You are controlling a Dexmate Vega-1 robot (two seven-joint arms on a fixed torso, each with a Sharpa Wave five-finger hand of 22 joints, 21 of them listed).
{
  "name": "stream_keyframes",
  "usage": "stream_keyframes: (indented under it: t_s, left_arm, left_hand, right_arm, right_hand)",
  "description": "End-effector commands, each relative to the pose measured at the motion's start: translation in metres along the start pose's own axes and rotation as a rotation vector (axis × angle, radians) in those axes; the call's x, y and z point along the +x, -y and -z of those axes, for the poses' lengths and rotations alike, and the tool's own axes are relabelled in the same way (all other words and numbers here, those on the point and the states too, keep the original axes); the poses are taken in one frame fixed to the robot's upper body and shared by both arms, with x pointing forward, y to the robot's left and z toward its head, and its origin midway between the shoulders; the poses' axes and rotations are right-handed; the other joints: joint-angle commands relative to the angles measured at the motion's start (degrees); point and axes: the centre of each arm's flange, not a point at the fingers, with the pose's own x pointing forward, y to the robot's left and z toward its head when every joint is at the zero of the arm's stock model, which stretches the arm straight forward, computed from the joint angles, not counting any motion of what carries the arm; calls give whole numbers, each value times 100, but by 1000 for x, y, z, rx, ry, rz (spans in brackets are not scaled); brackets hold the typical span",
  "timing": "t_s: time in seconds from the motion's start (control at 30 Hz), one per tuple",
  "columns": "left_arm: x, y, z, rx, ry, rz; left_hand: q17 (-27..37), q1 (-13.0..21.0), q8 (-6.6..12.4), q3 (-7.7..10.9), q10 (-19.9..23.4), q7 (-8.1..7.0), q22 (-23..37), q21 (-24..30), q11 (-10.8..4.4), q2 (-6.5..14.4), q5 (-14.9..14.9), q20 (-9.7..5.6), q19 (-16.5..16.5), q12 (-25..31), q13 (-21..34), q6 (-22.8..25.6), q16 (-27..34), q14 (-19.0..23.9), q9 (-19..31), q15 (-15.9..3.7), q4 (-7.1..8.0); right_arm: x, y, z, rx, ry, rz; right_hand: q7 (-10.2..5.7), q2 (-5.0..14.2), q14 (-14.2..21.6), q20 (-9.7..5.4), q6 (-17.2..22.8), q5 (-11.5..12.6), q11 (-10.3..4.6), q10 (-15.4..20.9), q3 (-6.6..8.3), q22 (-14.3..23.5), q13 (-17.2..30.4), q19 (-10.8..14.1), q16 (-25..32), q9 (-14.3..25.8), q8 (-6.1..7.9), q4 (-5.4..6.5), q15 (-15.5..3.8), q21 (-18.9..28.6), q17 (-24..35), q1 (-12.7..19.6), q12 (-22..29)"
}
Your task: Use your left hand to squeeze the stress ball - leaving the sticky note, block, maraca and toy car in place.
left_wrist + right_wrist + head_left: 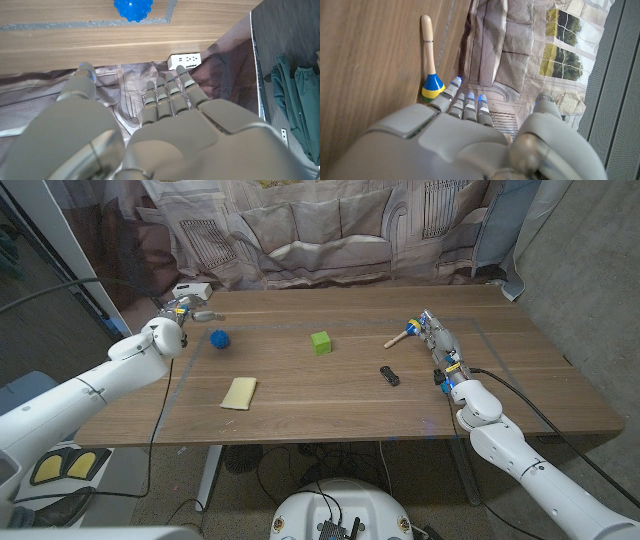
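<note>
1. The blue spiky stress ball sits on the wooden table toward the robot's left side, just inside a strip of grey tape that runs along the tabletop; the left wrist view shows it free on the wood, with nothing touching it.
2. The left hand is near the ball on its outer side, at the table's far left part, apart from the ball. In the left wrist view its fingers reach out straight and side by side, the thumb well apart from them, nothing held.
3. A yellow sticky note lies flat nearer the robot than the ball.
4. A green block stands near the middle of the table, well apart from the ball.
5. A small dark toy car lies to the right of the block, nearer the robot.
6. A maraca with a wooden handle lies at the right, its blue, yellow and green head just beside the right hand's fingertips.
7. The right hand is over the right part of the table, fingers extended, thumb apart, holding nothing.
8. A white power strip lies at the far left edge, in front of a printed cloth backdrop.
</note>
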Motion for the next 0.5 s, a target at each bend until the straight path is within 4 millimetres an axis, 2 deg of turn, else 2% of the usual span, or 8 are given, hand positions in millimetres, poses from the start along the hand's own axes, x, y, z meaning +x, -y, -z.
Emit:
stream_keyframes:
  t_s: [0.03, 0.3, 0.43, 0.5]
  left_arm:
    - [10, -1, -6, 102, -2, 32]
    - [19, 3, -5, 153, -10, 81]
    - [23, 4, -5, 177, -20, 110]
    - [25, 5, -6, 192, -29, 117]
  left_hand:
    - [15, 197, 4, -31, -110, -66, 17, -28, -54, -94, 95, -68, -53, -27, 31, -124, -26, -158, 12, -37, -36]
    - [15, 491, 5, -64, -323, -98, 12, -31, -150, -175, 186, -92, -85, -61, 34, -320, -32, -340, 14, -107, -43]
    - [13, 727, 85, -69, -275, -35, 9, 33, -65, -160, 242, -101, 95, -8, 37, -181, 20, -276, 18, -105, -33]
    - [10, 836, 130, -93, -245, 29, 5, 67, -18, -155, 260, -39, 223, 16, 38, -50, 41, -225, 24, -48, -11]
  right_arm:
    - [-2, -2, 0, -6, 3, 5]
    - [-3, -3, -1, -8, 6, 9]
    - [-4, -4, -1, -5, 5, 11]
    - [-4, -4, -1, -7, 6, 12]
  right_hand:
    - [-7, 56, 42, 48, 30, -7, -26, 28, 9, 33, 28, 18, 16, 15, 19, -33, 30, -9, 8, -5, -6]
    - [-12, 62, 48, 53, 32, -7, -25, 29, 11, 34, 29, 17, 16, 15, 16, -36, 30, -12, 8, 0, -8]
    - [-8, 63, 49, 67, 34, -7, -23, 29, 12, 34, 29, 17, 14, 15, 14, -38, 39, -13, 8, 2, -8]
    - [-12, 63, 51, 64, 36, -7, -23, 29, 12, 34, 29, 16, 14, 15, 14, -39, 37, -14, 8, 3, -8]
